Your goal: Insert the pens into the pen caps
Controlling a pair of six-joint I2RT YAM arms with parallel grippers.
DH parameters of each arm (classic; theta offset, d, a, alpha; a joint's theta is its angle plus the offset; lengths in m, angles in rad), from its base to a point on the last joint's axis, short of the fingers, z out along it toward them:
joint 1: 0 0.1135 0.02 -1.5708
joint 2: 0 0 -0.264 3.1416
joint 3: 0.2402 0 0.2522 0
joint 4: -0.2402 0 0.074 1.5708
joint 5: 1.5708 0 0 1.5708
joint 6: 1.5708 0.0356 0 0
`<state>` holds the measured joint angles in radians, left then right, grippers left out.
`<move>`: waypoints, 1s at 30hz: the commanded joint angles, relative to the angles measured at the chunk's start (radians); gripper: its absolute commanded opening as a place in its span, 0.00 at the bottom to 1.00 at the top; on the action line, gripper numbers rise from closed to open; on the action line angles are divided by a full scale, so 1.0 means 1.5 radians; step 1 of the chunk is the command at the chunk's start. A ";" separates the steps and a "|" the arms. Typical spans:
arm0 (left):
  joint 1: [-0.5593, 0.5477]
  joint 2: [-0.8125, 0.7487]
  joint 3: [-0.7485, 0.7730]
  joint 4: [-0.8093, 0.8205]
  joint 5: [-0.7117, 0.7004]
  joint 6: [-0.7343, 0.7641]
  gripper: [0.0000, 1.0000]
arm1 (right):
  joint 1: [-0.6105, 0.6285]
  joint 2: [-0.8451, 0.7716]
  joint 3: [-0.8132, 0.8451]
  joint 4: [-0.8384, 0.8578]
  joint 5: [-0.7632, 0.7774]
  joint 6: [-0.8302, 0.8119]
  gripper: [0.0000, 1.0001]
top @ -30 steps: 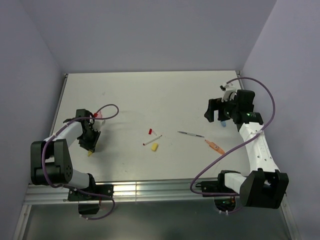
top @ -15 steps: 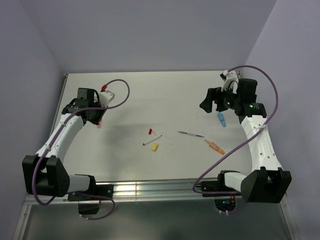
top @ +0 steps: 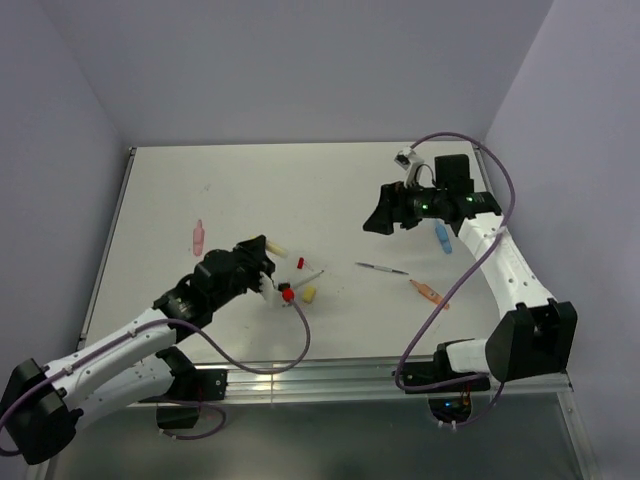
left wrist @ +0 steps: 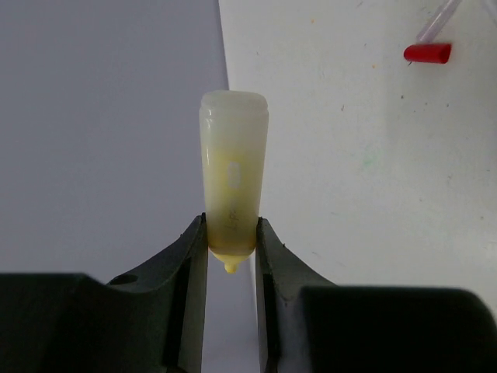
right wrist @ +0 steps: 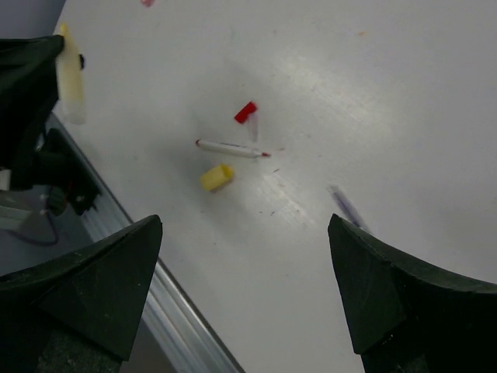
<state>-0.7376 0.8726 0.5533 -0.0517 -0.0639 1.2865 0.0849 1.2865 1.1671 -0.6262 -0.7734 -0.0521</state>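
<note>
Yellow cap [right wrist: 217, 177] beside white pen [right wrist: 231, 149] (red-tipped)

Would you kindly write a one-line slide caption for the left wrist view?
Left gripper shut on a yellow pen, a red cap lying on the white table beyond.

Through the left wrist camera the yellow pen [left wrist: 233, 179] is a pale, milky yellow, deeper at its tip, with a small whitish mark on the barrel. The fingers [left wrist: 182, 268] of the left gripper [left wrist: 231, 245] are matt black. Behind it I see a bright red cap [left wrist: 427, 53]. The table [top: 300, 190] is off-white with faint specks (one smudge looks greenish). From above I pick out a pink pen [top: 198, 236], a yellow cap [top: 309, 294], a white stick pen [top: 305, 280] with red at its ends, a thin grey pen [top: 381, 268], an orange pen [top: 428, 293] and a blue pen [top: 441, 236]. The cables [top: 304, 335] are purple, the walls [top: 300, 70] lavender.
</note>
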 commanded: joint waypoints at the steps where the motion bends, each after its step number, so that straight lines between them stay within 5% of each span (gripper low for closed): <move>1: -0.049 -0.003 -0.065 0.229 0.020 0.233 0.00 | 0.049 0.029 0.021 -0.002 -0.054 0.034 0.94; 12: -0.166 0.091 -0.061 0.288 -0.095 0.281 0.00 | 0.299 0.060 0.050 0.069 0.174 0.082 0.82; 26: -0.180 0.116 -0.014 0.258 -0.110 0.236 0.00 | 0.421 0.124 0.075 0.064 0.186 0.075 0.77; 30: -0.182 0.116 -0.013 0.262 -0.106 0.244 0.00 | 0.430 0.154 0.091 0.062 0.177 0.075 0.68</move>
<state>-1.0031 1.0489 0.4938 0.3103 -0.2146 1.6581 0.7208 1.4979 1.2453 -0.5594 -0.5129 0.0628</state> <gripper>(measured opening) 0.290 0.713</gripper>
